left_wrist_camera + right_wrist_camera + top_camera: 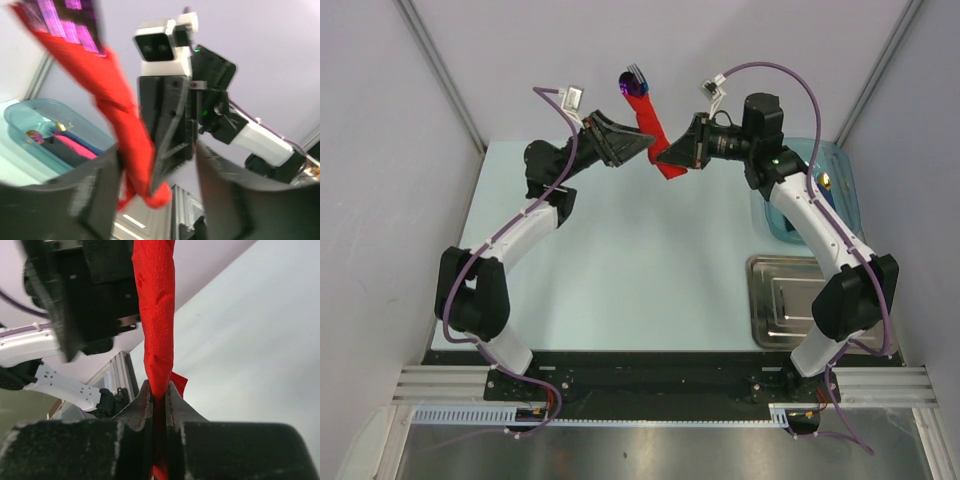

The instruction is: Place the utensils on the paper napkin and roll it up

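Napkin, red and twisted into a tight roll, hangs in the air at the upper centre of the top view, over the far edge of the table. The utensils poke from its upper end. Only a shiny purple head and a pale ridged tip show; the handles are wrapped out of sight.

At the left, the left arm bends its elbow out toward the frame's left edge and reaches up and right. The left gripper points at the middle of the roll with its jaws apart, holding nothing. In its wrist view the roll passes between the fingers, close to the left-hand one; blur hides whether they touch.

At the right, the right arm mirrors that pose. The right gripper is clamped on the roll's lower end, its fingers pressed tight on the paper.

Further right, the arm partly covers a teal bin with blurred contents, and its elbow covers a corner of a metal tray.
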You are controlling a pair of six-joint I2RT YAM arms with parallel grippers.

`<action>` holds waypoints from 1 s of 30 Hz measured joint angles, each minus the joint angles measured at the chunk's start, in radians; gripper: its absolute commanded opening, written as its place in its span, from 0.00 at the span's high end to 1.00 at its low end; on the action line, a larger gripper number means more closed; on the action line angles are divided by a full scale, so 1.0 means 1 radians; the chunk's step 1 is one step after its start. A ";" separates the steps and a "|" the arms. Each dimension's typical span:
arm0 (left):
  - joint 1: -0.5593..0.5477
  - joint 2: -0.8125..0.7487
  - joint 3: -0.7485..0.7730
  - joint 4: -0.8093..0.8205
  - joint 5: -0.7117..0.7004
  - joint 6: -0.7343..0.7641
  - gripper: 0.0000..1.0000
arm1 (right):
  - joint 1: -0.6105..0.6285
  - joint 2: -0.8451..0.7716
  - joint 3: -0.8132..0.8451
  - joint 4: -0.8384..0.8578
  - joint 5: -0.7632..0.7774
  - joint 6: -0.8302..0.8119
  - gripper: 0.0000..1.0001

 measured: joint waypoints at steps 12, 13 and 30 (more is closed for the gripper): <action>-0.009 -0.018 -0.021 -0.121 0.029 0.171 0.10 | -0.286 -0.111 -0.113 -0.174 0.032 -0.123 1.00; -0.009 -0.027 -0.028 -0.146 0.034 0.197 0.10 | -0.327 -0.123 -0.124 -0.196 0.030 -0.145 1.00; -0.008 -0.159 -0.072 -0.462 0.111 0.499 0.09 | -0.747 0.015 -0.232 -0.456 0.041 -0.488 1.00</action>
